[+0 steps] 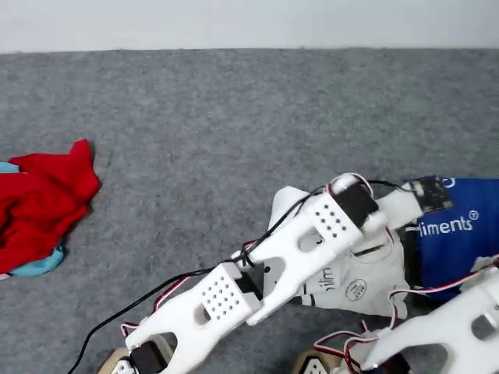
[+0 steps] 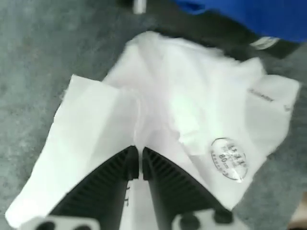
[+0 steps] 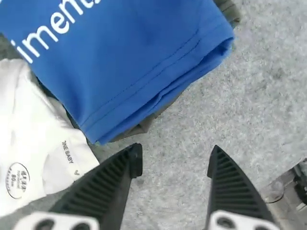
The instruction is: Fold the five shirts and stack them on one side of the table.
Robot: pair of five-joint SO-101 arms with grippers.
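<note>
A white shirt (image 1: 355, 284) (image 2: 192, 96) lies rumpled and partly folded on the grey table near the front. My left gripper (image 2: 139, 160) is down on it, its fingers shut on a fold of the white cloth. To its right, a folded blue shirt (image 1: 456, 234) (image 3: 120, 57) rests on a dark shirt (image 3: 144, 125). My right gripper (image 3: 175, 160) hangs open over bare table beside the blue shirt's edge, holding nothing. A red shirt (image 1: 43, 202) sits crumpled at the left edge on top of a teal shirt (image 1: 39, 267).
The grey table (image 1: 234, 117) stretches wide between the red pile and the arms. The left arm (image 1: 257, 288) crosses the front of the table diagonally, trailing cables. The right arm (image 1: 444, 327) sits at the front right corner.
</note>
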